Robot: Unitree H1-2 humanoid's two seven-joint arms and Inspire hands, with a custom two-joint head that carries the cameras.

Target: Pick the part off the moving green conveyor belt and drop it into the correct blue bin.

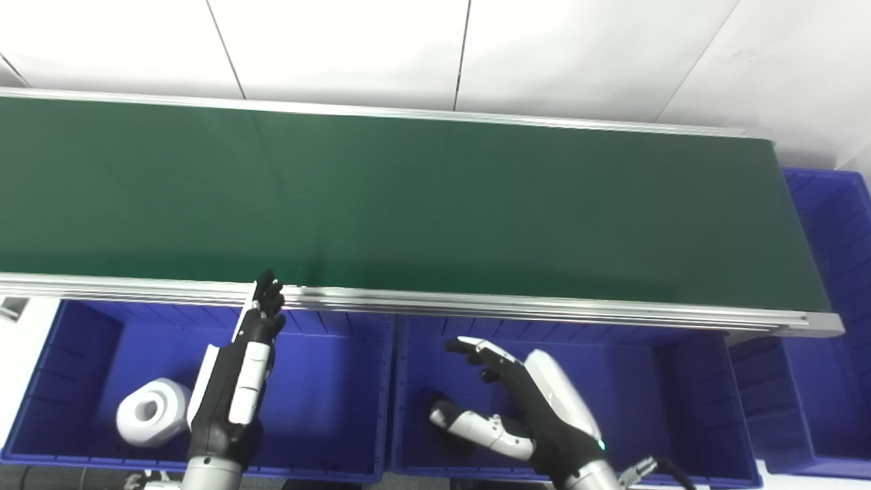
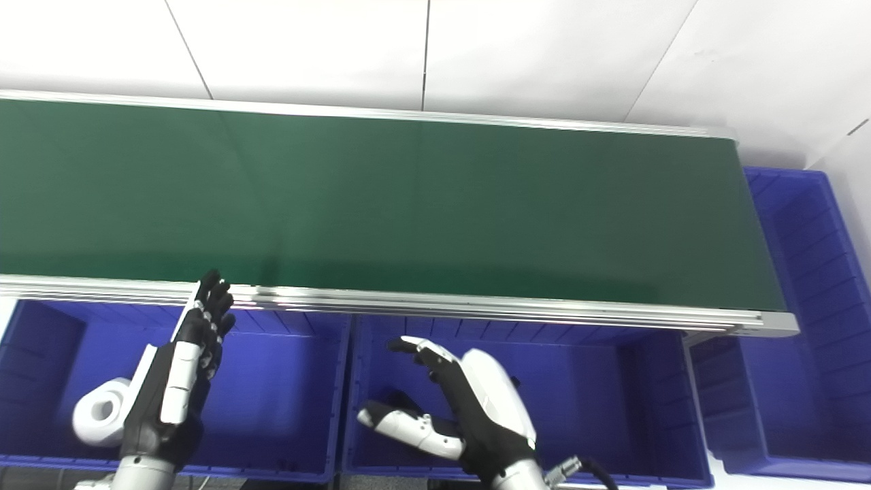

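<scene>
The green conveyor belt (image 1: pixel 408 204) runs across the view and carries no part. A white ring-shaped part (image 1: pixel 151 411) lies in the left blue bin (image 1: pixel 326 401). My left hand (image 1: pixel 238 381) is open and empty over that bin, fingers pointing up toward the belt's near rail. My right hand (image 1: pixel 524 408) is open and empty over the middle blue bin (image 1: pixel 646 401), fingers and thumb spread. A dark object (image 1: pixel 435 405) lies in the middle bin, partly hidden by the right thumb.
The belt's aluminium near rail (image 1: pixel 510 306) runs just above the bins. A third blue bin (image 1: pixel 830 327) stands at the belt's right end. A white wall lies behind the belt.
</scene>
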